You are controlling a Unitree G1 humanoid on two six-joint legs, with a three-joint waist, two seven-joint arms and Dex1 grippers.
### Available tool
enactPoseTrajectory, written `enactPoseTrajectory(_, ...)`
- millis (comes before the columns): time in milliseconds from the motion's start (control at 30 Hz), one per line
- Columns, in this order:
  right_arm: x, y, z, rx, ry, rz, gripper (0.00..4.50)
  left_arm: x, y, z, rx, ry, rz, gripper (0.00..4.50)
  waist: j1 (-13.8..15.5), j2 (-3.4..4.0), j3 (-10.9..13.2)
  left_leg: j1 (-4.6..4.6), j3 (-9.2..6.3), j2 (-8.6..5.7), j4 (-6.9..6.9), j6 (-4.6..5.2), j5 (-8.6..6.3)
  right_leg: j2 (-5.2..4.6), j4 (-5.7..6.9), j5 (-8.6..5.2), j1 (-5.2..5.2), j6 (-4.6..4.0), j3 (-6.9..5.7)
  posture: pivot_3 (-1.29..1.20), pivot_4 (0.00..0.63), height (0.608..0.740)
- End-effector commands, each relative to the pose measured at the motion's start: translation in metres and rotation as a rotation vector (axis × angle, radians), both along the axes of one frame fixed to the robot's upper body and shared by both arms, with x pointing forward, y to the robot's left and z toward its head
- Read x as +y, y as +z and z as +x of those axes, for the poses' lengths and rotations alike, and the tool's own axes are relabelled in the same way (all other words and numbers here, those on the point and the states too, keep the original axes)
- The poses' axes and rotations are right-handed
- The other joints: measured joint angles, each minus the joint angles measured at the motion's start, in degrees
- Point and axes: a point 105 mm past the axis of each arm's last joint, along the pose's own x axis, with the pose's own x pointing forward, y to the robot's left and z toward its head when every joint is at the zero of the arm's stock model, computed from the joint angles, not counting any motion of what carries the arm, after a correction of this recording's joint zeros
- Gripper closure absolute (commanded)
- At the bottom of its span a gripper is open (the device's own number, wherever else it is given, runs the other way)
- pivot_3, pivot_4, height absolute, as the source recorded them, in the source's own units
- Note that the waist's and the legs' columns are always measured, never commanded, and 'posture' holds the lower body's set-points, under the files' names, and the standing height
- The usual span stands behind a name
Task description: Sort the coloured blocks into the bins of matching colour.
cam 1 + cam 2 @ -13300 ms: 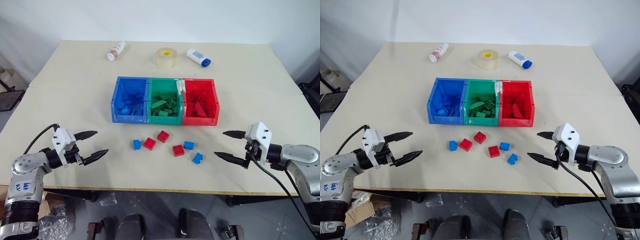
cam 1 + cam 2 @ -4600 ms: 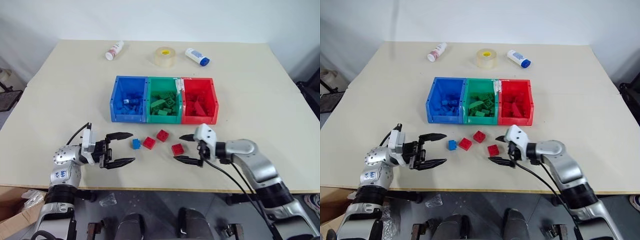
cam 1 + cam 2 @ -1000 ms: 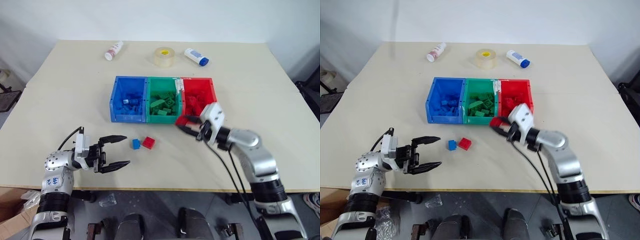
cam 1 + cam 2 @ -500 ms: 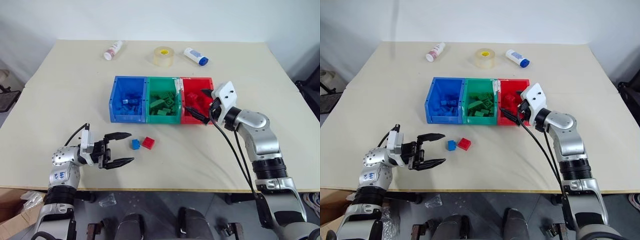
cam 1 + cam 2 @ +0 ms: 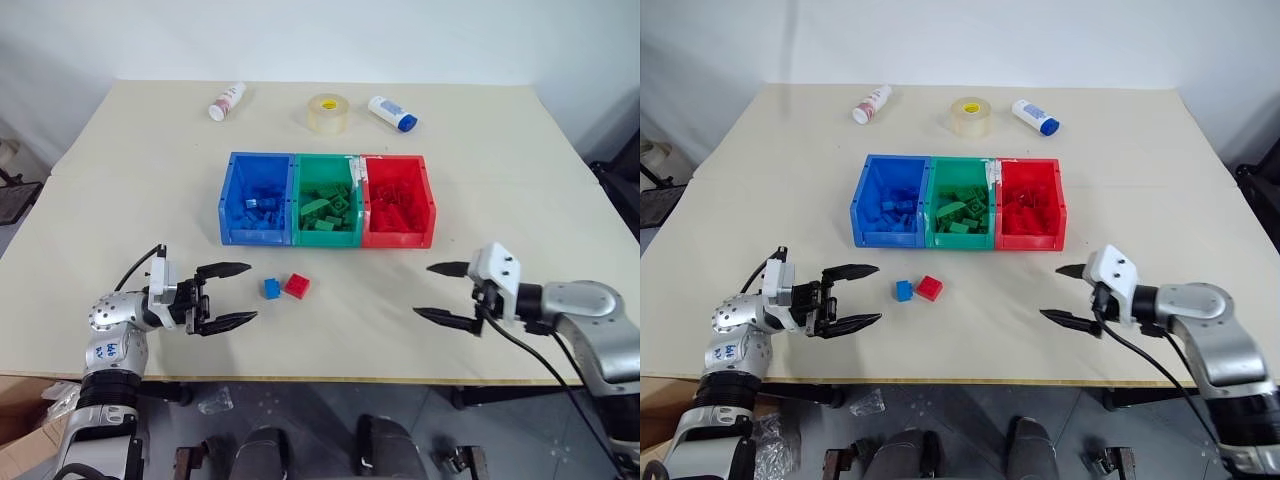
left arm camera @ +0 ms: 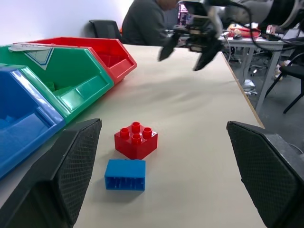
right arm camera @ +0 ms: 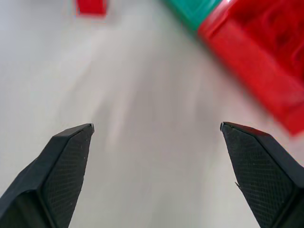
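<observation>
Two coloured blocks lie on the table in front of the bins: a blue block (image 5: 271, 288) and a red block (image 5: 297, 286), side by side with a small gap between them. Behind them stand the joined bins, blue (image 5: 255, 237), green (image 5: 325, 239) and red (image 5: 400, 240), each holding like-coloured bricks. My left gripper (image 5: 252, 291) is open and empty, just left of the blue block and pointing at it. My right gripper (image 5: 422, 290) hangs open and empty near the table's front right, well clear of the red bin. The left wrist view shows the red block (image 6: 136, 139) and blue block (image 6: 125, 174) between my fingers' line.
Two small white bottles (image 5: 228, 101) (image 5: 392, 113) and a roll of clear tape (image 5: 329, 114) lie at the table's far side. The table's front edge (image 5: 330, 378) runs just below both grippers. A seated person (image 6: 147, 23) shows beyond the table in the left wrist view.
My right gripper carried a red block to the red bin, opened over it, then drew back and down toward the front right, empty. The left gripper has moved nearer the blocks.
</observation>
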Motion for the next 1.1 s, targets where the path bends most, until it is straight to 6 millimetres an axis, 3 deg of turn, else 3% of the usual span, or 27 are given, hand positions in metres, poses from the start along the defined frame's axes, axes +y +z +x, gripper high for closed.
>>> enactPoseTrajectory(33,-0.003,0.014,-0.008,-0.035,0.012,0.002,0.03,0.004,0.006,-0.001,-0.031,-0.01,0.012,0.0,0.0,0.0,0.0,0.0,0.0,0.0,0.0,0.0,0.0,-0.01,0.0,0.0,0.01,0.0,0.0,0.0,0.15,0.74)
enactPoseTrajectory(267,0.013,0.014,-0.007,-0.045,0.03,0.037,0.03,0.001,0.007,-0.002,-0.031,-0.019,0.011,0.0,0.1,0.0,0.0,0.01,0.0,-0.01,0.01,0.0,0.0,-0.01,-0.01,0.01,0.02,0.01,0.0,0.0,0.15,0.74)
enactPoseTrajectory(433,0.061,0.007,-0.002,-0.014,0.117,0.084,0.03,0.001,0.008,-0.003,-0.037,-0.02,0.012,0.0,-0.2,0.0,0.0,0.02,-0.01,0.01,0.02,-0.01,0.0,0.01,0.01,0.01,0.01,0.01,0.01,0.0,0.15,0.74)
enactPoseTrajectory(700,0.148,-0.005,0.024,-0.036,0.195,0.176,0.03,0.003,0.008,-0.011,-0.042,-0.006,0.012,0.0,-0.1,0.0,0.0,-0.01,-0.01,0.01,0.03,-0.01,0.01,0.01,0.06,0.01,-0.01,0.01,0.0,0.0,0.15,0.74)
enactPoseTrajectory(900,0.183,-0.012,0.037,-0.044,0.232,0.194,0.03,0.006,0.006,-0.018,-0.039,0.017,0.014,0.0,-0.2,0.0,0.0,-0.02,-0.01,0.0,0.05,0.0,0.0,0.0,0.08,0.01,-0.02,0.01,0.0,0.0,0.15,0.74)
enactPoseTrajectory(1100,0.2,-0.014,0.039,-0.041,0.265,0.223,0.03,0.006,0.005,-0.021,-0.039,0.032,0.011,0.0,-0.2,0.0,0.0,-0.02,-0.01,0.01,0.05,-0.01,0.0,0.01,0.11,0.01,-0.02,0.01,0.01,0.0,0.15,0.74)
